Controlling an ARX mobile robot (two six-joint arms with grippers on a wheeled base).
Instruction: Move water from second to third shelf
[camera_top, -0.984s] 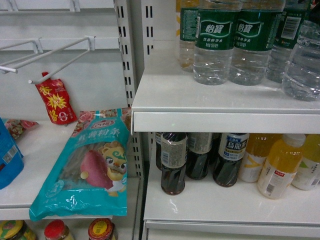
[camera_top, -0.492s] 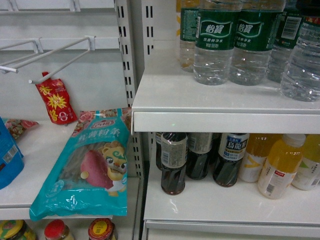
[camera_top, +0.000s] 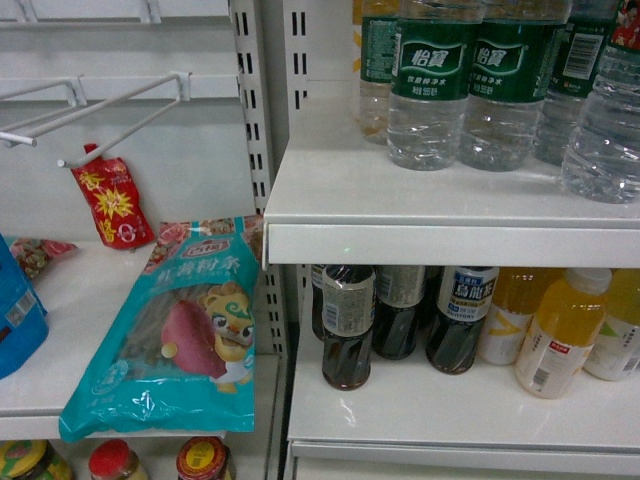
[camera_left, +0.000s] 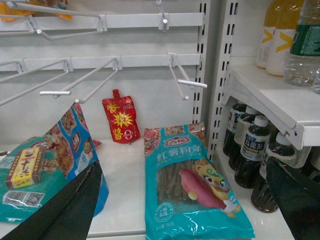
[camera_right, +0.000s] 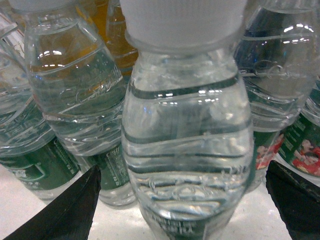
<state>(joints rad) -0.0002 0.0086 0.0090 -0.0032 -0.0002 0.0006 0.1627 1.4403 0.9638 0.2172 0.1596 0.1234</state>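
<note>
Since a second ago, a bit of red label has come into view at the top-right corner of the head view; all else on the shelves is unchanged.

Right gripper: wide open, both dark finger tips visible at the lower corners of its wrist view, one on each side of the front bottle, not touching it. White cap fills the top of that view. More green-labelled bottles stand close behind and beside it.

Left gripper: open, holding nothing, hanging in front of the neighbouring bay over the teal snack bag.

Water location: upper shelf in the head view, in a tight group. The shelf below holds dark tea bottles and yellow drinks.

Step, as judged: bottle set down and released, open gripper backing away. Next move calls for drawing the open gripper back, leaving the bottle on the shelf, without knocking the neighbours.
</note>
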